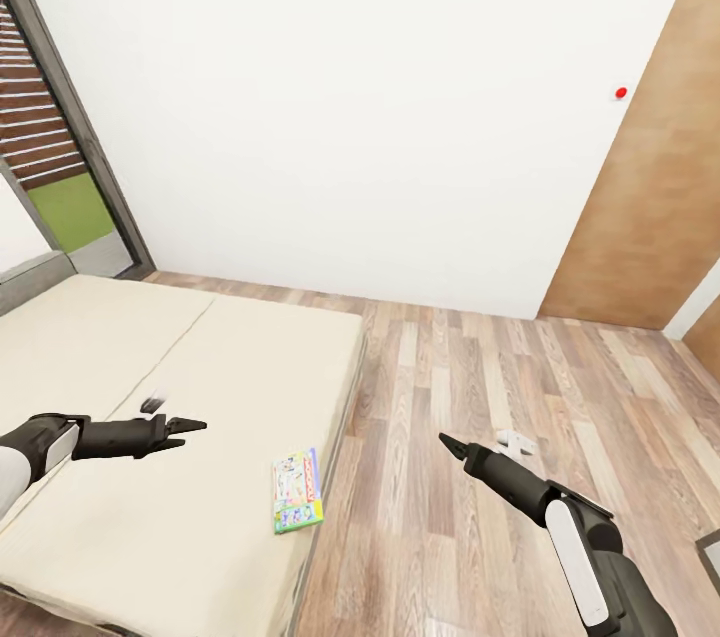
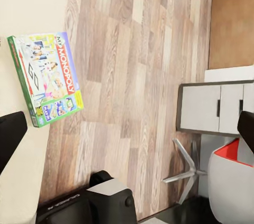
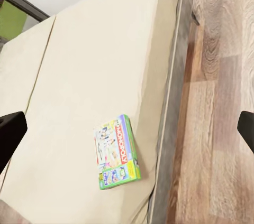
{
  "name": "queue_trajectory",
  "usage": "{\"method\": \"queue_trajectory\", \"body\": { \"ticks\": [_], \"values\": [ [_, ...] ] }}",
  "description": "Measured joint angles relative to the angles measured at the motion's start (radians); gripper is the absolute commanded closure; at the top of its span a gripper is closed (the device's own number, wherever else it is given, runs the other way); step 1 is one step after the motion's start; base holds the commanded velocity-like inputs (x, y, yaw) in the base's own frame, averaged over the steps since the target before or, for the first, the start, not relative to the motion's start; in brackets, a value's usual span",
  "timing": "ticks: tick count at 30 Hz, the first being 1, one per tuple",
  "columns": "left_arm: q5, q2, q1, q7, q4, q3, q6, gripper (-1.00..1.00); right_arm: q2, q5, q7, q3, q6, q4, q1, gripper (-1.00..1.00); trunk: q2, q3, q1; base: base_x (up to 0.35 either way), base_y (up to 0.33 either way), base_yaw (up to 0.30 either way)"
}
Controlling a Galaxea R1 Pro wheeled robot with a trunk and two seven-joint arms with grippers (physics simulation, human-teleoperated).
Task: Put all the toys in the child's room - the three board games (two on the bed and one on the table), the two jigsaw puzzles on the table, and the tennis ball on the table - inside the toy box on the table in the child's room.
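L hand [image 1: 190,426] over the bed [image 1: 120,357], fingers pointing toward the bed's floor-side edge; tips look nearly together in head view, but in L wrist view dark fingertips [image 2: 10,137] sit at opposite edges w/ wide gap, so open, holding nothing. Hovering above mattress, not touching it, near the board game [image 1: 298,490] but apart from it.

R hand [image 1: 448,444] out over the wood floor [image 1: 480,377], beside the bed, also empty; in R wrist view fingertips [image 3: 10,131] far apart at both edges, so open. Pointed back toward the bed.

Board game flat on mattress, cover up, close to the bed's floor-side edge, near the foot end; green sides, "Monopoly" on cover, readable in L wrist view [image 2: 46,78] & R wrist view [image 3: 117,152]. Between the two hands in head view, touching neither.

Bed: beige mattress w/ seam across, grey headboard [image 1: 30,277] at far L. Beyond it, grey-framed window [image 1: 60,137] w/ green outside. White wall behind w/ small red button [image 1: 621,93], brown wood panel [image 1: 660,197] at R.

L wrist view also has white drawer unit [image 2: 214,108], chair base w/ metal legs [image 2: 185,174], red-&-white seat [image 2: 233,182].
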State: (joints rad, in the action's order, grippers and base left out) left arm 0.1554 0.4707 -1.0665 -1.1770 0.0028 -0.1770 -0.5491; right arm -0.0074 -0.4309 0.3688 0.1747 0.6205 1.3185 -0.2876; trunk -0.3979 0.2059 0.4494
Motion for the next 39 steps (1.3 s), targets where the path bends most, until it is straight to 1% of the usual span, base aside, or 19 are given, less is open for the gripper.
{"method": "queue_trajectory", "body": {
  "ticks": [7, 17, 26, 39],
  "values": [
    [0.000, 0.000, 0.000, 0.001, 0.000, 0.000, 0.000, -1.00, 0.000, 0.001, 0.000, 0.000, 0.000, 0.000, 0.000, -1.00, 0.000, 0.000, 0.000, 0.048, -0.022, 0.046],
    [-0.002, 0.000, 0.000, 0.000, 0.000, 0.000, 0.000, -1.00, 0.000, 0.002, 0.000, -0.001, -0.001, 0.000, 0.000, -1.00, 0.000, -0.001, 0.000, 0.096, -0.062, 0.215],
    [-0.002, 0.000, 0.000, -0.003, 0.000, 0.000, 0.000, -1.00, 0.000, 0.002, 0.000, -0.002, 0.000, 0.000, 0.000, -1.00, 0.000, -0.002, 0.000, 0.007, -0.004, 0.082],
    [-0.002, 0.000, 0.000, -0.004, 0.000, 0.000, 0.000, -1.00, 0.000, 0.002, 0.000, -0.002, 0.000, 0.000, 0.000, -1.00, 0.000, -0.005, 0.000, 0.015, 0.000, 0.217]
  ]
}}
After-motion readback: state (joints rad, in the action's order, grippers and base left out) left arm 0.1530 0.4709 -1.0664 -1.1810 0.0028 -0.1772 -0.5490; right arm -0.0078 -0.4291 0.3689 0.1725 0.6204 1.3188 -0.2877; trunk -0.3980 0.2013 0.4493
